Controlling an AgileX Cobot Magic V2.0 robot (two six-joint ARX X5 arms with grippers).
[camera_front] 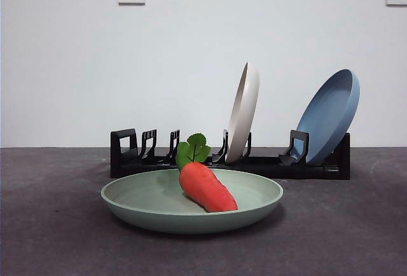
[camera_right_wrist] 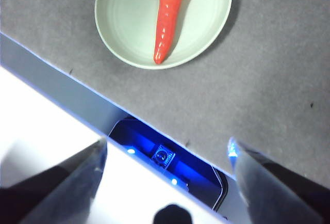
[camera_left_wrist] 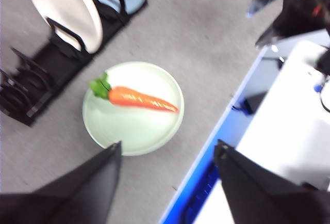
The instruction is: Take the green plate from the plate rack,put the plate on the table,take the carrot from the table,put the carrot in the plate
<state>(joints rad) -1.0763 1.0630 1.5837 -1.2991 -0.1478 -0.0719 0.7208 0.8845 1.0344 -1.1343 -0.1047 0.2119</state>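
Observation:
The pale green plate [camera_front: 146, 201] lies flat on the dark grey table [camera_front: 51, 238], in front of the black plate rack [camera_front: 137, 155]. The orange carrot [camera_front: 206, 188] lies in the plate with its green leaves toward the rack. The plate [camera_left_wrist: 139, 131] and carrot [camera_left_wrist: 142, 98] also show in the left wrist view, and the plate [camera_right_wrist: 124, 17] and carrot [camera_right_wrist: 167, 15] in the right wrist view. My left gripper [camera_left_wrist: 167, 154] is open and empty, high above the plate's near side. My right gripper [camera_right_wrist: 166, 149] is open and empty, over the table's front edge.
A cream-white plate [camera_front: 243, 112] and a light blue plate [camera_front: 327, 116] stand in the rack's right half. The table's front edge with a blue-lit device [camera_right_wrist: 165, 159] lies under my right gripper. The other arm [camera_left_wrist: 294, 7] shows in the left wrist view.

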